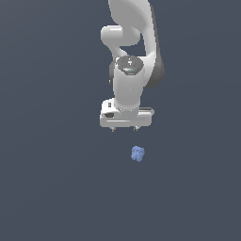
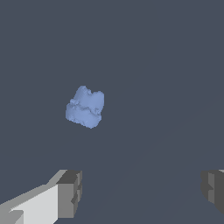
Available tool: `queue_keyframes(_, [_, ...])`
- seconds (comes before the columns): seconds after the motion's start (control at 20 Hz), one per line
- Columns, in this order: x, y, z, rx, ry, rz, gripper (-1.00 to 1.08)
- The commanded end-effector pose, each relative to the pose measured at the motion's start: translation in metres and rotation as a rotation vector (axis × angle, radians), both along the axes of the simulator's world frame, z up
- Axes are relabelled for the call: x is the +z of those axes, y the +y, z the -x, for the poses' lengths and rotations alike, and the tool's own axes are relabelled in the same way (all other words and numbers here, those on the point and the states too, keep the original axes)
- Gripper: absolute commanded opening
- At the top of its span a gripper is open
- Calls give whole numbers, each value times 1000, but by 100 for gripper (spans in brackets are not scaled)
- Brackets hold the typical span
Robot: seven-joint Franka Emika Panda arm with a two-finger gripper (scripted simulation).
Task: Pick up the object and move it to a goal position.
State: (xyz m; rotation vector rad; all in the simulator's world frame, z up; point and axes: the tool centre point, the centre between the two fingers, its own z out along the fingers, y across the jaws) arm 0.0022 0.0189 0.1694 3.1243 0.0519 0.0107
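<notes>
The object (image 1: 137, 153) is a small light-blue knobbly lump lying on the dark grey floor, below the white arm in the exterior view. My gripper (image 1: 124, 129) hangs from the arm, apart from the object and slightly toward the exterior view's left of it. In the wrist view the object (image 2: 85, 106) lies ahead of my gripper (image 2: 142, 188), outside the gap between the two grey fingertips (image 2: 70, 192). The fingers stand wide apart with nothing between them.
The white arm (image 1: 132, 56) rises out of the exterior view at its top edge. A plain dark grey surface (image 1: 47, 188) spreads around the object on all sides.
</notes>
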Motion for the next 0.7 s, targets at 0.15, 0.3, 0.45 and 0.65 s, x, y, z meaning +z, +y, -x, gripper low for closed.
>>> queue_keyframes(0.15, [-2,-1,1,1,6,6,100])
queue_keyframes(0.3, [-7,-5,4,3,21,23,100])
queue_keyframes(0.45, [-9,-7,6,6,32,34,100])
queue_keyframes(0.65, [-9,-7,6,5,31,33,100])
